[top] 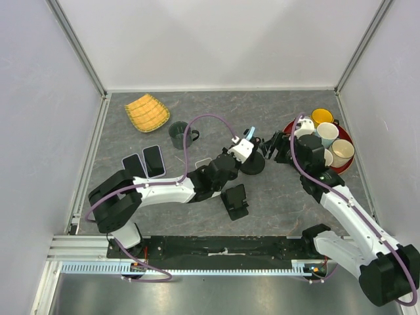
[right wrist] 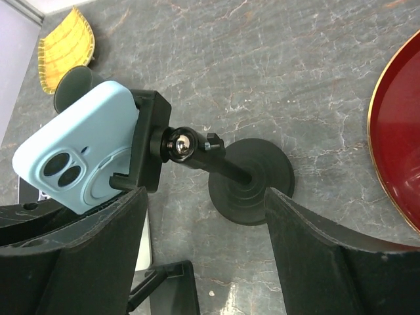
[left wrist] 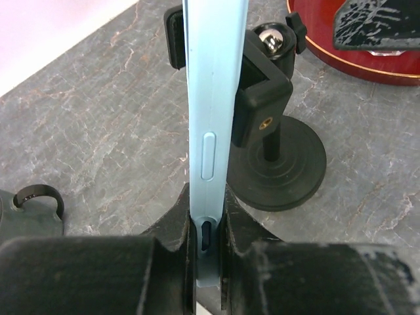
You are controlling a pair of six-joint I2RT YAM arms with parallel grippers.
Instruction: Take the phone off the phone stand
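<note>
Left wrist view catches what the others miss: the left jaws are pinched shut on the lower edge of the pale blue cased phone [left wrist: 210,131], seen edge-on and upright, its upper part clamped in the black phone stand [left wrist: 279,164] on the grey marbled desk [left wrist: 98,118]. Right wrist view shows instead the phone's back with twin camera lenses, the stand's ball joint, and the right jaws spread wide either side of the round base, holding nothing. A round red tray [right wrist: 397,131] lies near the stand.
</note>
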